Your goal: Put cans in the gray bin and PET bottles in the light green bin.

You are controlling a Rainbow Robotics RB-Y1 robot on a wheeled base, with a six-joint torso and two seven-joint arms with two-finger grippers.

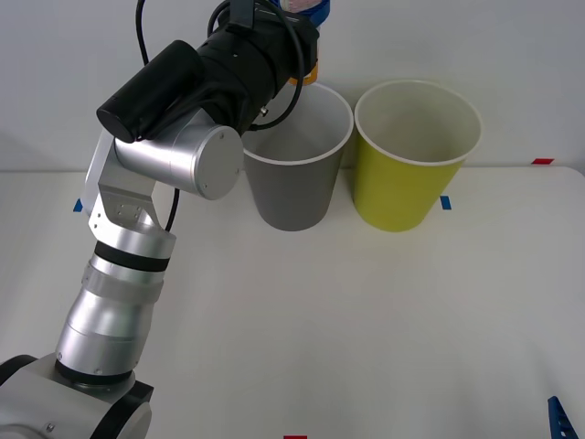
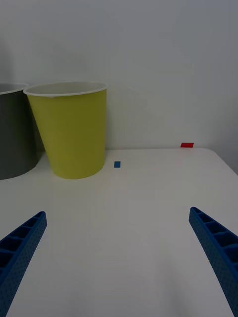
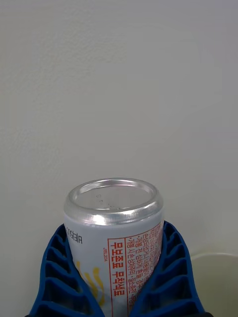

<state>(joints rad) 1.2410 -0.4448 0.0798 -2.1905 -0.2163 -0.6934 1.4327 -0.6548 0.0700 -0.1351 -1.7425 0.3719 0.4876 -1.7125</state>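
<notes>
My left gripper is shut on the can, a slim can with a silver top and a pale label with red print, held upright between the blue fingers. In the front view the left gripper is raised at the top edge, above the back left rim of the gray bin. An orange bit of the can shows below it. The light green bin stands right of the gray one, almost touching it. My right gripper is open well above the table, facing the light green bin and the gray bin.
Both bins stand at the table's back by a white wall. Small blue tape marks and red tape marks lie on the white table. The right gripper's fingertip shows at the front right corner.
</notes>
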